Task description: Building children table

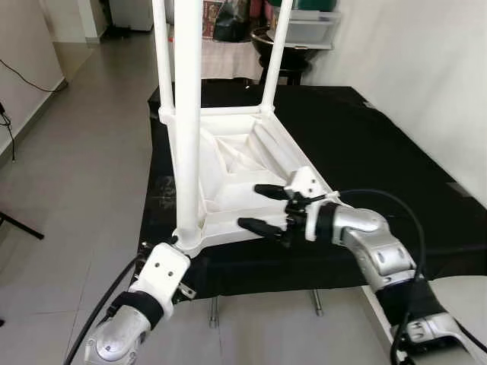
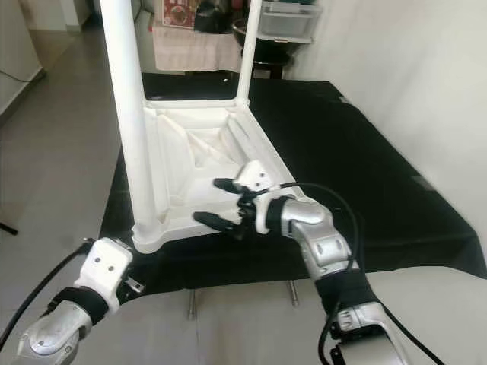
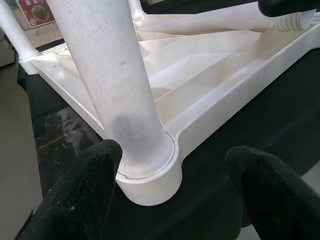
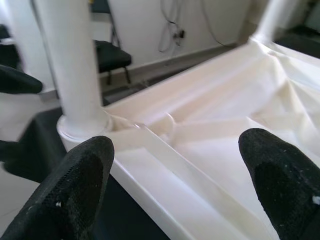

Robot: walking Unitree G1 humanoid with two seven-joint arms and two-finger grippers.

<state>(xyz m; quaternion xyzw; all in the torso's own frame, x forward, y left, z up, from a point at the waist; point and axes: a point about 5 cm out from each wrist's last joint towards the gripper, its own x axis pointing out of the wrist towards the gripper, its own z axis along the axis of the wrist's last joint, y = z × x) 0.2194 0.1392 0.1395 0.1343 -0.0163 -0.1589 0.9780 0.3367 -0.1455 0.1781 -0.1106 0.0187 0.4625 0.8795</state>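
Note:
A white plastic children's table lies upside down on a black-covered platform. Three white legs stand up from it: near left, far left and far right. My right gripper is open over the near right part of the underside, with nothing between its fingers. My left gripper is open at the near left corner, one finger on each side of that leg's socket, not clamped. A white ribbed tube end lies inside the underside near the right gripper.
The platform's front edge is close to me, with metal supports under it. Tiled floor stretches to the left and a white wall rises on the right. A black stool and storage boxes stand behind.

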